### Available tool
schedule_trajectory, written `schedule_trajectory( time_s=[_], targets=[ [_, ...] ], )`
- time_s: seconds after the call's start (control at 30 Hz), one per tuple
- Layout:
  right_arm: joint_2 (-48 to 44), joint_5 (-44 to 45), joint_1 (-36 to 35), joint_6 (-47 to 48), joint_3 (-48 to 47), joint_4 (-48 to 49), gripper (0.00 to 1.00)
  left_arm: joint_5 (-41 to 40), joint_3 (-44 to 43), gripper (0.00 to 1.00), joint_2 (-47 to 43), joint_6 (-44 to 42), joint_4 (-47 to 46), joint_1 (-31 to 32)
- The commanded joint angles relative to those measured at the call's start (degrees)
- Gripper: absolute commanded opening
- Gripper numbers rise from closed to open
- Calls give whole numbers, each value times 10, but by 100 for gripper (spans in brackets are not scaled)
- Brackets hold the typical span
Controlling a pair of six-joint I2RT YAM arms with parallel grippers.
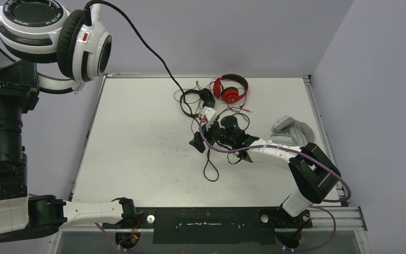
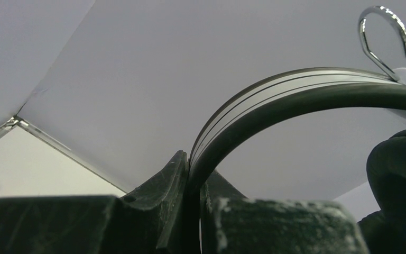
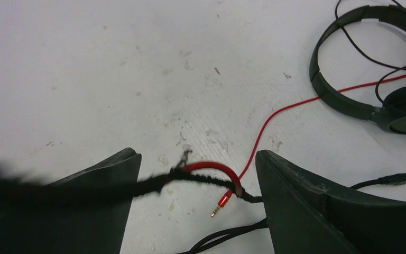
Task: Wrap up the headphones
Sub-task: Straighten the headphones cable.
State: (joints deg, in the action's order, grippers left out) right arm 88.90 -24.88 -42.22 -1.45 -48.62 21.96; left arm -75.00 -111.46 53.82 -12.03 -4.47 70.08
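Observation:
The white-and-black headphones (image 1: 53, 37) hang high at the far left, close to the top camera. My left gripper (image 2: 193, 180) is shut on their headband (image 2: 296, 90). Their black cable (image 1: 148, 50) runs down to the table's middle. The red headphones (image 1: 231, 90), the black headphones (image 1: 195, 99) and the light grey headphones (image 1: 291, 129) lie on the table. My right gripper (image 1: 201, 129) is open just above the table. In the right wrist view, a fuzzy black cord (image 3: 201, 179) and the red cable's plug (image 3: 222, 203) lie between its fingers (image 3: 306, 201).
Loose black and red cables (image 1: 210, 169) tangle on the white table (image 1: 137, 143) around my right gripper. The black headphones' band (image 3: 370, 69) lies just past the right finger. A metal rail (image 1: 317, 121) edges the table on the right, with walls behind.

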Motion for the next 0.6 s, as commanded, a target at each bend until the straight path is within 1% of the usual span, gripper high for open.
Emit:
schedule_trajectory(
  time_s=[0.0,0.1,0.2,0.33,0.37,0.4,0.47,0.5,0.53,0.57],
  targets=[
    [32,59,-4,15,26,99,81,40,-53,0,20,-7,-43,3],
    [64,106,-3,-7,27,115,79,41,-60,0,25,-11,-44,4],
    [102,120,1,-8,12,113,72,42,-57,0,24,-13,-51,6],
    [129,172,10,-39,13,144,71,43,-60,0,18,-18,-56,7],
    [130,176,17,-47,13,150,67,43,-60,0,15,-17,-56,7],
    [129,175,26,-56,14,155,60,42,-59,0,13,-18,-56,7],
    [120,160,45,-67,10,154,34,39,-56,0,10,-19,-56,7],
    [109,152,51,-68,7,147,25,36,-53,0,8,-24,-59,7],
    [96,148,55,-69,4,136,21,32,-48,0,7,-29,-65,7],
    [78,146,59,-69,0,125,21,28,-42,0,5,-36,-72,8]
  ],
)
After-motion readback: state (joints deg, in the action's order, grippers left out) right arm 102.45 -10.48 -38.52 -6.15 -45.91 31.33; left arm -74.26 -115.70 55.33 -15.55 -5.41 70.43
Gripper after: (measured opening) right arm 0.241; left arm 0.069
